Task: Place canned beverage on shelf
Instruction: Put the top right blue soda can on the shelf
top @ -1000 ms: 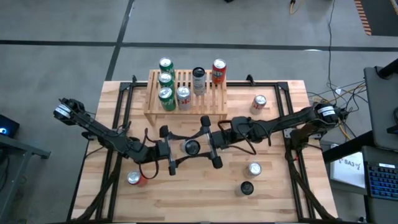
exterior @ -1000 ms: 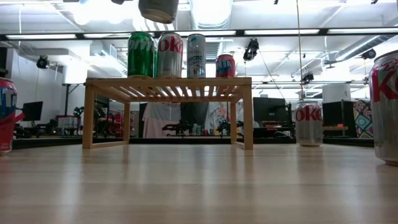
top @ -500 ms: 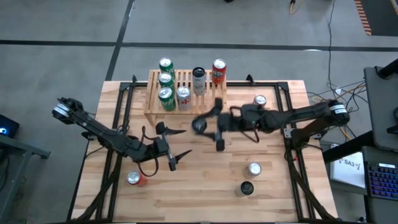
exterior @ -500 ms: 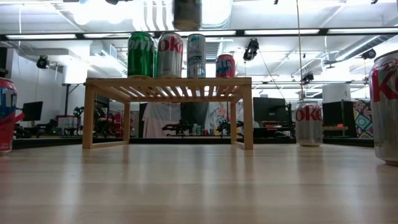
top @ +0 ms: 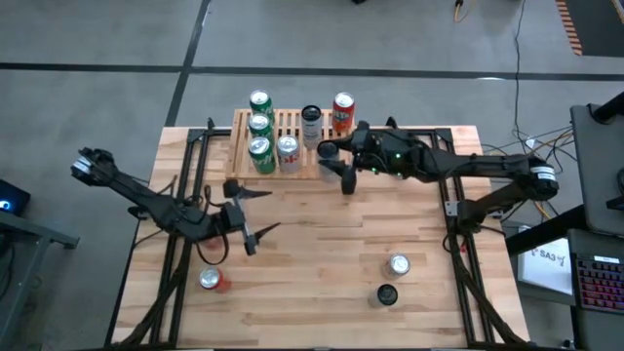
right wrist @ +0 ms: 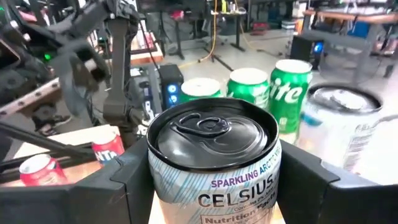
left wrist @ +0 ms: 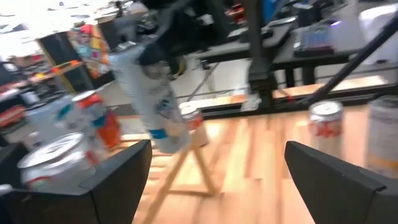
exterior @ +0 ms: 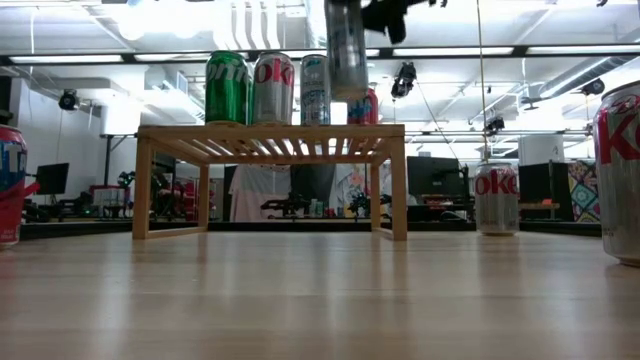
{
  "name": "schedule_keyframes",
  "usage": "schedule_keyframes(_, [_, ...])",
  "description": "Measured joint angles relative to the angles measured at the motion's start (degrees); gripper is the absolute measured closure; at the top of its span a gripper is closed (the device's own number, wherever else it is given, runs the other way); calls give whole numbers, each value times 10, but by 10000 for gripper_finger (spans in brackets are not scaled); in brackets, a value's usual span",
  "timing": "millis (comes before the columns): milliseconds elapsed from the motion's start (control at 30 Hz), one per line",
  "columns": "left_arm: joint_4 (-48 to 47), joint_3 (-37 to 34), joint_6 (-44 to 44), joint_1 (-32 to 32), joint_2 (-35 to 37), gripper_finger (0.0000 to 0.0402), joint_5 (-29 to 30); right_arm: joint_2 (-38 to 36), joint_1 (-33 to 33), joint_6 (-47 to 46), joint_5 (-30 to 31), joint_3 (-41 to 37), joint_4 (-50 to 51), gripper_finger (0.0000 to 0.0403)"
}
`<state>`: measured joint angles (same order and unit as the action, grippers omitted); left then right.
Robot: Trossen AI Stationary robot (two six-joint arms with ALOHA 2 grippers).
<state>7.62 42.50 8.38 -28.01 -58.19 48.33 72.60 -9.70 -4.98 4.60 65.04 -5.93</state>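
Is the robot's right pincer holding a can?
Yes, the right pincer has its fingers on both sides of a Celsius can, lifted up near the shelf.

You've got the plank desk with a black metal frame down each side, one left and one right. Around it is grey floor with dark seams. Off the desk's right edge there's a tangle of cables, and further down a keyboard beside a white label. Striped hazard tape sits in the top right corner. From desk level you see strip lights and ducting overhead.
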Motion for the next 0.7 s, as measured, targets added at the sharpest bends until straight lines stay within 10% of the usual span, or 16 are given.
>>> schedule_keyframes(700, [-146,-9,28,0,55,49,79,84,-13,-24,62,-25,-159,165])
